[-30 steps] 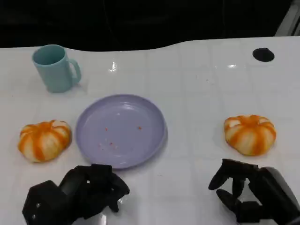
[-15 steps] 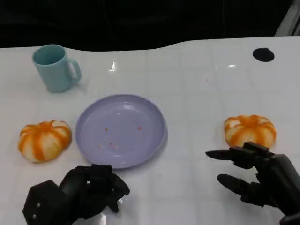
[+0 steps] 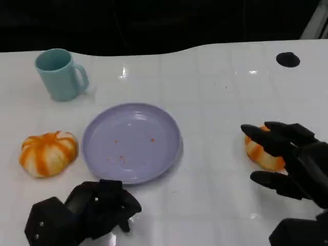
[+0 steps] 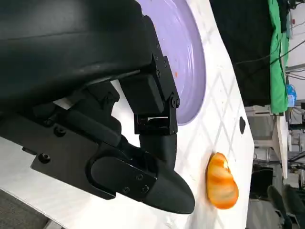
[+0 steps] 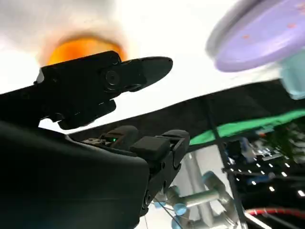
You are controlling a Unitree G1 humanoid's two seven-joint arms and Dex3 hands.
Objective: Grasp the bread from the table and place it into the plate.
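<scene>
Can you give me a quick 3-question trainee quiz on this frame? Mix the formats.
1. True or false: the plate already holds a bread.
2. Which hand is reaching over a bread? A) left hand B) right hand
3. Fill in: the mug stands on the plate's far-____ side in the head view.

Key: 1 false, the plate carries only crumbs; the left bread lies beside it. 2 B, fingers spread above the right bread, not closed. 3 left.

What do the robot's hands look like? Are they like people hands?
A bit. Both are all black. The right hand has long, thin fingers ending in smooth rounded tips. The left hand looks chunkier, built from blocky black pieces with small screws, best seen in the left wrist view. There is no skin or glove, only hard shiny shells.
</scene>
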